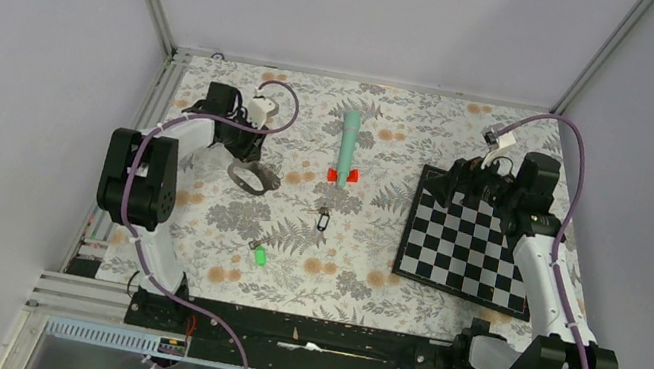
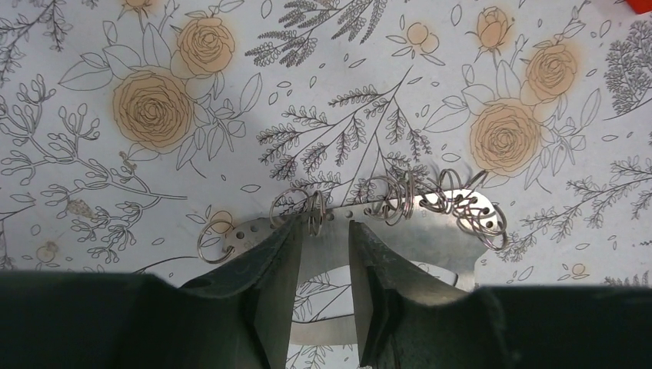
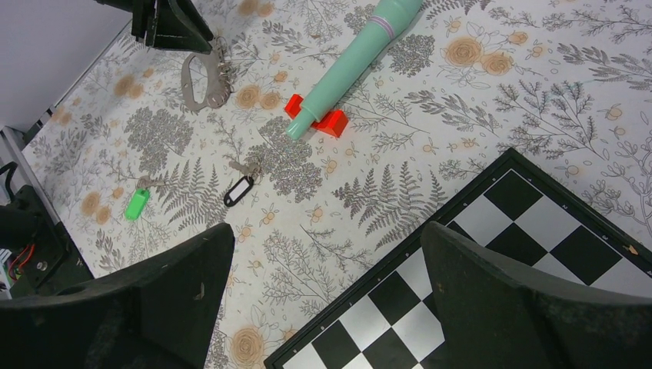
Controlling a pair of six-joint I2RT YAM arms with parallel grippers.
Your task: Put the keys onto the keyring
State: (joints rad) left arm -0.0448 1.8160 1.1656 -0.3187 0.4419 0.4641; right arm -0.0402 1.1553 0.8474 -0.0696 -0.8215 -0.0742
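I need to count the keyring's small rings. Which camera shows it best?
The left wrist view: the keyring is close up, its holes and small wire rings clear, though the left pincer covers part. The top view shows a tiny loop; the right wrist view shows it small and distant.

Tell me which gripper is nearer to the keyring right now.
Left. The left gripper is right at the keyring, its jaws either side of a stretch of the metal band. The right gripper hangs far away, open above the chessboard.
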